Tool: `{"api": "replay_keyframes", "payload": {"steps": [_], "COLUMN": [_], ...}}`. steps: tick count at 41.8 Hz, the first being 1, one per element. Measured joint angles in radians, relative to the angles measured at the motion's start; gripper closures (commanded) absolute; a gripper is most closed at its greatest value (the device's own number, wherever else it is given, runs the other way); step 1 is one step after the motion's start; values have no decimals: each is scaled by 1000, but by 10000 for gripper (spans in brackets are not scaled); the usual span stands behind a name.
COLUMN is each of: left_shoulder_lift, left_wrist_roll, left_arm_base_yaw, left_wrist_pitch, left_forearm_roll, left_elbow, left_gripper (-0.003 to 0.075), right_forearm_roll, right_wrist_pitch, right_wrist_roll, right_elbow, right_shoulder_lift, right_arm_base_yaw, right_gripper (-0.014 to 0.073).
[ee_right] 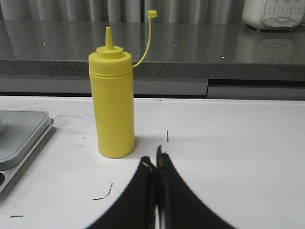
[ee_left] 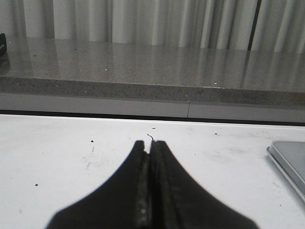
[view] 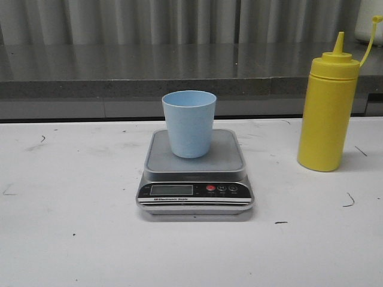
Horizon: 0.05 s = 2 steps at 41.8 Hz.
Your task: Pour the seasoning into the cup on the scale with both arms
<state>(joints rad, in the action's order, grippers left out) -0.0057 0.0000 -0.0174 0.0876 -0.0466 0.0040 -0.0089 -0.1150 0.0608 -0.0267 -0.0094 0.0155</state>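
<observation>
Cup (view: 189, 123) sits on scale (view: 195, 179), bottle (view: 327, 110) upright at three o'clock; left claw (ee_left: 150, 143) and right claw (ee_right: 155, 162) closed, empty; pouring stage unclear

2 matte black pincers (ee_left: 149, 145) (ee_right: 155, 160), each with tapered, curved, wedge-shaped fingers

The cup (view: 189, 123) is pale blue. The squeeze bottle (view: 327, 110) is yellow all over, cap included. The scale (view: 195, 173) is silver-grey, its front panel black with one red button. The worktop (view: 72, 239) is white with small dark scuffs. Both grippers' jaws are black.
</observation>
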Motion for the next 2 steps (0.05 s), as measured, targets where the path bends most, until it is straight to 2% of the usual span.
{"api": "replay_keyframes", "payload": {"steps": [2], "left_shoulder_lift": [0], "left_wrist_roll": [0], "left_arm_base_yaw": [0], "left_wrist_pitch": [0], "left_forearm_roll": [0], "left_elbow": [0], "left_gripper": [740], "right_forearm_roll": [0], "right_wrist_pitch": [0], "right_wrist_roll": [0], "right_elbow": [0], "right_shoulder_lift": [0], "right_arm_base_yaw": [0], "right_gripper": [662]}}
